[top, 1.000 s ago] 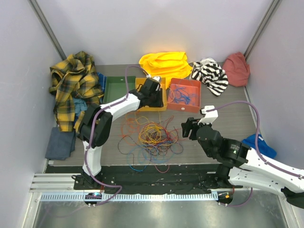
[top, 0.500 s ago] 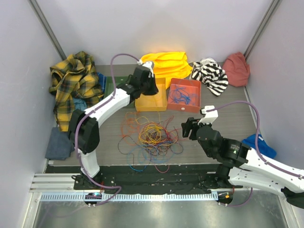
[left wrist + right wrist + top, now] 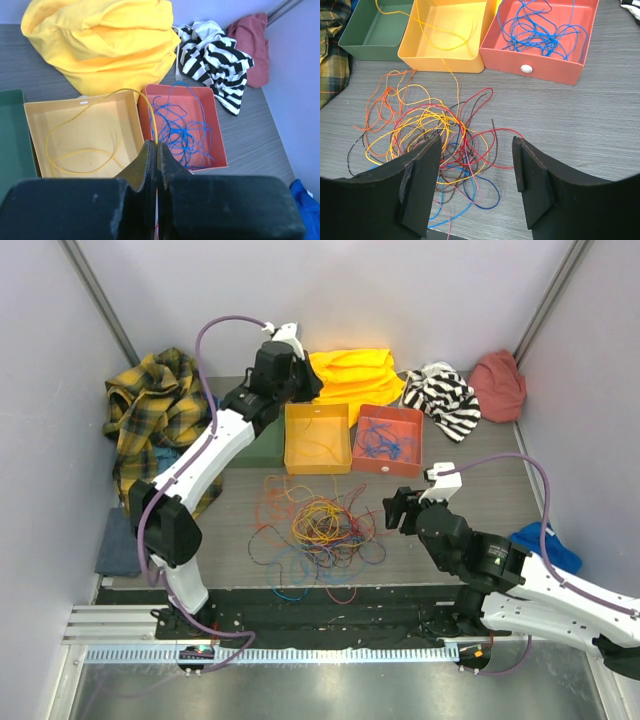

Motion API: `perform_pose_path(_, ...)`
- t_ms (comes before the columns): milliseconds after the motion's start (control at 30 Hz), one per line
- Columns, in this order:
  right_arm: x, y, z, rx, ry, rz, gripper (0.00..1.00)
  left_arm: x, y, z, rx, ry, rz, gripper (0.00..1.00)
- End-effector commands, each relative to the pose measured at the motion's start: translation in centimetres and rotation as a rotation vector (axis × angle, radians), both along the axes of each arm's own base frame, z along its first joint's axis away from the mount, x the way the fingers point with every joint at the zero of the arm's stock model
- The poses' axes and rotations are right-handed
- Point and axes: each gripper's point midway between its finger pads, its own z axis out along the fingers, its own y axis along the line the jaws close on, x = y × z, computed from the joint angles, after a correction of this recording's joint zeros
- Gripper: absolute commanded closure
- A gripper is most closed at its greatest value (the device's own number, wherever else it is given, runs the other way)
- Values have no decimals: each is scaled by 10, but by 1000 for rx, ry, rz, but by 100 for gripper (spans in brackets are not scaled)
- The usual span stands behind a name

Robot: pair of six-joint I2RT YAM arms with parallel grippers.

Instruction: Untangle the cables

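Your left hand (image 3: 156, 145) is clamped on a yellow cable (image 3: 102, 96), high over the yellow tray (image 3: 31, 130). The strand drops into the tray and looks to trail over its near rim toward the tangle (image 3: 427, 132) on the table (image 3: 600, 120). Your right hand (image 3: 477, 145) hangs open to the right of that pile, so it's the nearer one.

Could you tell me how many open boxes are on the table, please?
3, in a row beyond the tangled cables: green box on the left, yellow box in the middle, red box on the right. Heaped clothes could hide more.
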Motion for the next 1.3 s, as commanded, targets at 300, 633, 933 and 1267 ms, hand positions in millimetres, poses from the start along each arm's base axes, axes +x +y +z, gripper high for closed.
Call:
perform_pose_path(300,2,-6,6,21,-26,-38,34,27,5,-79,28,134,36,100)
perform_pose_path(633,3,-9,1,-9,-26,-48,34,37,3,-147,59,282,34,100)
perform_pose_path(933,4,-9,-2,-35,-24,-49,34,67,-5,-161,72,297,38,66)
perform_pose_path(1267,4,-3,-5,-25,-8,-39,34,56,-8,-120,-4,228,19,46)
